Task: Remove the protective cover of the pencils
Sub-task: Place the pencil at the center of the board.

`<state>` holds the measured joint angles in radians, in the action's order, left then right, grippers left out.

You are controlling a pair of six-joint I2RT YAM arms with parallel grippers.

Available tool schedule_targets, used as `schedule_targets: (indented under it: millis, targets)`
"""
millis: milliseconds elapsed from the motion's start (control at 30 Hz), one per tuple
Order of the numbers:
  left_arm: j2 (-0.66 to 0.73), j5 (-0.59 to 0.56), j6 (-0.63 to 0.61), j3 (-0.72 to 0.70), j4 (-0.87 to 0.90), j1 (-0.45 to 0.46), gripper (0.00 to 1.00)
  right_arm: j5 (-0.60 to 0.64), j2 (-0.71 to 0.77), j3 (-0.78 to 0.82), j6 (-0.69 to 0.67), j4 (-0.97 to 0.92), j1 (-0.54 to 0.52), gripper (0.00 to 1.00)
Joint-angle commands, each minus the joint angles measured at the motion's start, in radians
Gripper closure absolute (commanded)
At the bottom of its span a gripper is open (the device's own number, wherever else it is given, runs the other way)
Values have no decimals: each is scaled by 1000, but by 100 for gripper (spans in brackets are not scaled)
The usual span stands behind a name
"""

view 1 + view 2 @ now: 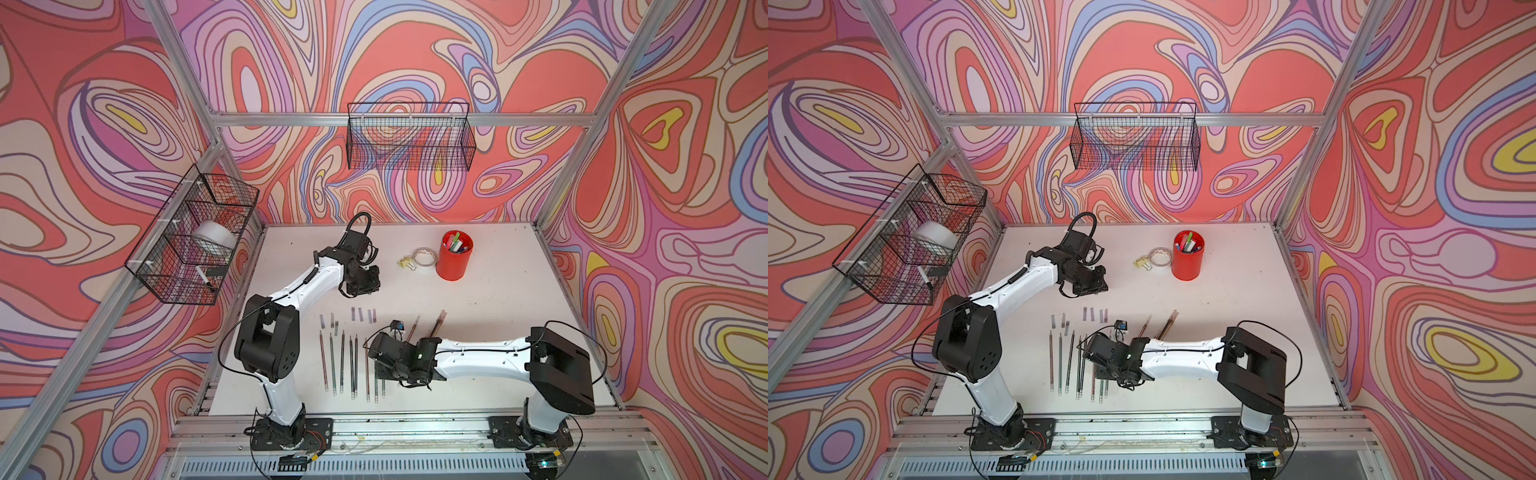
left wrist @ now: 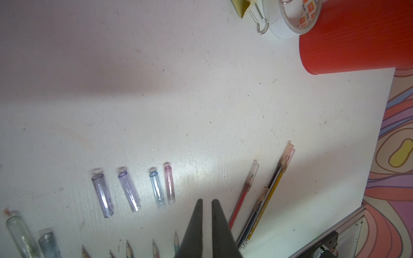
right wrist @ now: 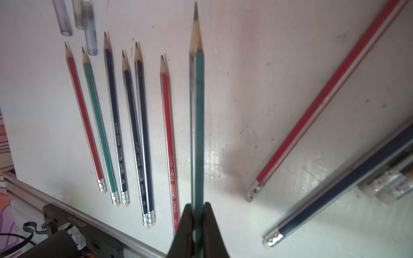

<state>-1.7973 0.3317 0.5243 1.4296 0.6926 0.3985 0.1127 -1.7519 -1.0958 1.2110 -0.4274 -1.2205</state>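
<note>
Left wrist view, and nowhere else so plainly: four clear covers [image 2: 129, 192] loose in a row on the white table [image 2: 156, 111], tinted violet, blue and pink, plus two greyer covers [image 2: 20, 232] off to one side. Past the left gripper [image 2: 206, 201], tips drawn together on a clear cover, a capped red pencil [image 2: 243, 194] and a yellow-and-dark bundle [image 2: 273, 184], points inside their sleeves. Right wrist view instead: printed lettering on the shafts, silver ferrules, small white erasers, and the right gripper [image 3: 197, 204] clamped on the shaft of a green pencil [image 3: 196, 111], sharpened tip bare and aimed away from the wrist; whether resting on the table or lifted, hard to tell. In both top views, from the left: a wire basket [image 1: 195, 237] on the side wall holding a white roll [image 1: 214, 239] and a marker [image 1: 205, 276]; a second wire basket [image 1: 409, 137] on the back wall; aluminium posts; walls all red, pink and lilac swirls. Below, the speckled tabletop, with a yellow binder clip [image 1: 404, 262], a tape roll [image 1: 426, 269] and a red cup [image 1: 451, 266] of markers toward the back. Uncovered pencils [image 3: 115, 118] near the front edge, side by side just left of the right gripper, tips toward the back: red, green and dark shafts with pale stripes, wood cones sharpened to dark points. Capped ones to its right, slanted.
</note>
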Motion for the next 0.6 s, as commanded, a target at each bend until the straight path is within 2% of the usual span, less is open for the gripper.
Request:
schedule_targets:
  millis: [0, 400, 567]
  targets:
    - [-20, -7, -17, 39, 62, 10, 100, -20, -14, -20, 14, -31, -1, 100]
    - [-79, 3, -30, 83, 110, 34, 100, -50, -107, -35, 40, -62, -2, 97]
    - [-92, 0, -37, 94, 121, 46, 100, -51, -117, -41, 44, -69, -1, 92]
